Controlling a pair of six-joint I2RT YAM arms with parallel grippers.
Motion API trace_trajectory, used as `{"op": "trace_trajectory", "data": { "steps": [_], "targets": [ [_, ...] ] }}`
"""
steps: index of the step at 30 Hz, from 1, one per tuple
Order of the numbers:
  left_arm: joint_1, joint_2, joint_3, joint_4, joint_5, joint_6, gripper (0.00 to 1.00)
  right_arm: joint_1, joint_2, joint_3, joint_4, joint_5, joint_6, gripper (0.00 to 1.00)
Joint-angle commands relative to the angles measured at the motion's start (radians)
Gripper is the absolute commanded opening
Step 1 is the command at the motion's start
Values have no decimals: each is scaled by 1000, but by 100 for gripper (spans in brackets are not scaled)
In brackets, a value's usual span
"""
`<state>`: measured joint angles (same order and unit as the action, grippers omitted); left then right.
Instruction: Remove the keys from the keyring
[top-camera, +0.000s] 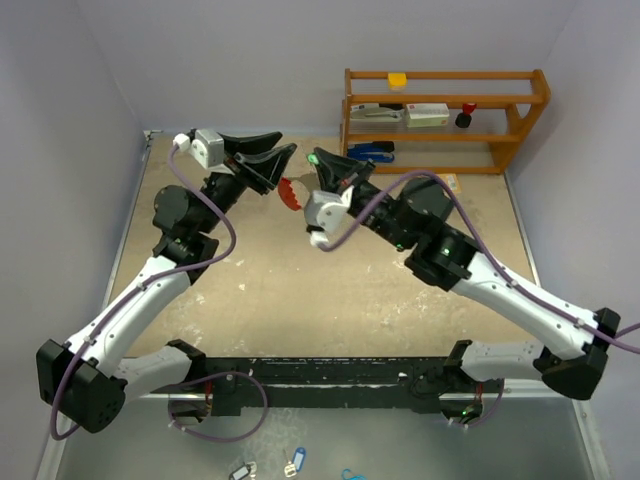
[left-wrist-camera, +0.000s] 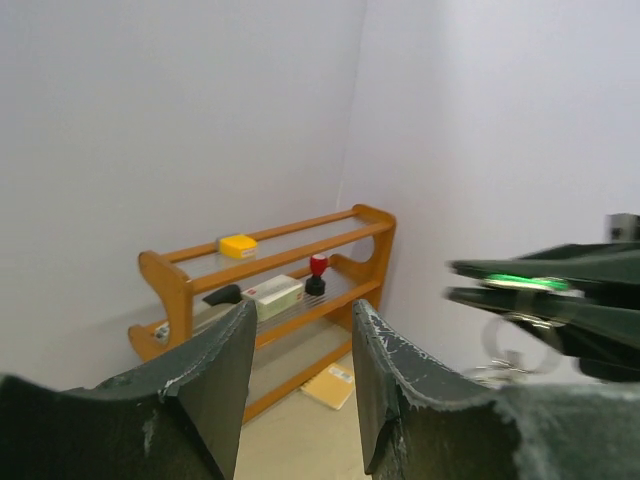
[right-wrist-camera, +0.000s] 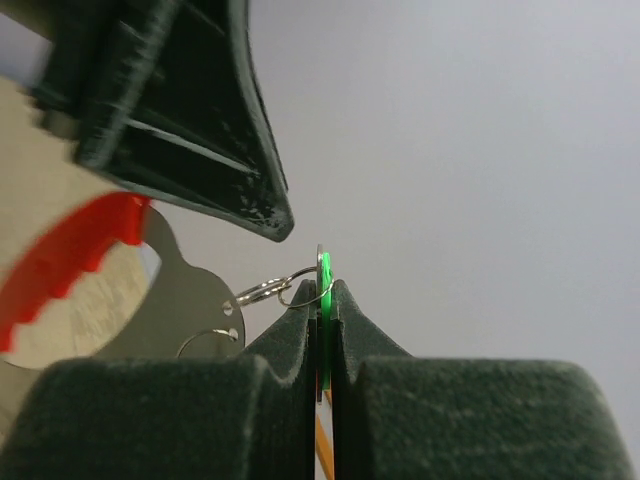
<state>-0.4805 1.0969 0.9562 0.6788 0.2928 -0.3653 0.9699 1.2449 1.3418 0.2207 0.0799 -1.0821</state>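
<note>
The tiny pale-green tagged key (right-wrist-camera: 326, 272) is clamped edge-on between the closed fingers of the right gripper (right-wrist-camera: 323, 298), held up over the far middle of the tan table (top-camera: 300, 290). A thin silver split ring (right-wrist-camera: 262, 289) links it to the red crescent-shaped plastic keyring (right-wrist-camera: 68, 252) just to its left. The left gripper (left-wrist-camera: 303, 312) hovers there, fingers apart, with nothing seen between them. The step looks like moving the two, still linked, away from the left gripper. Next, the left gripper needs to back away from the red piece. The ring's join is too small to make out.

My right gripper (right-wrist-camera: 322, 298) has matt, dark, grainy plastic pads (right-wrist-camera: 288, 345). Pinched between them, the key (right-wrist-camera: 326, 270) shows glossy green plastic. Beside the tips is a thin, bright wire ring (right-wrist-camera: 262, 290), then a smooth dull-grey metal plate (right-wrist-camera: 195, 300) and the keyring (right-wrist-camera: 60, 258) of ridged red plastic.
</note>
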Motion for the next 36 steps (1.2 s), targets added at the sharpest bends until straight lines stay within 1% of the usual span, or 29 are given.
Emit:
{"op": "trace_trajectory", "data": {
  "steps": [1,3,6,12,20,30,36],
  "targets": [
    [-3,-41,37,-73,-122,122,41,6,-150,-53,63,-267,25,0],
    [-4,-44,29,-90,-169,149,41,6,-178,-42,26,-344,57,0],
    [-3,-39,25,-106,-193,166,41,6,-211,-22,-16,-450,107,0],
    [-3,-22,25,-107,-182,176,41,5,-252,1,-51,-560,179,0],
    [-3,-15,14,-44,-91,131,42,5,-252,13,-45,-567,199,0],
    [-3,-13,15,-36,-84,120,42,6,-255,3,-30,-577,206,0],
    [-3,-3,12,-5,-49,96,42,6,-258,0,-30,-567,204,0]
  ]
}}
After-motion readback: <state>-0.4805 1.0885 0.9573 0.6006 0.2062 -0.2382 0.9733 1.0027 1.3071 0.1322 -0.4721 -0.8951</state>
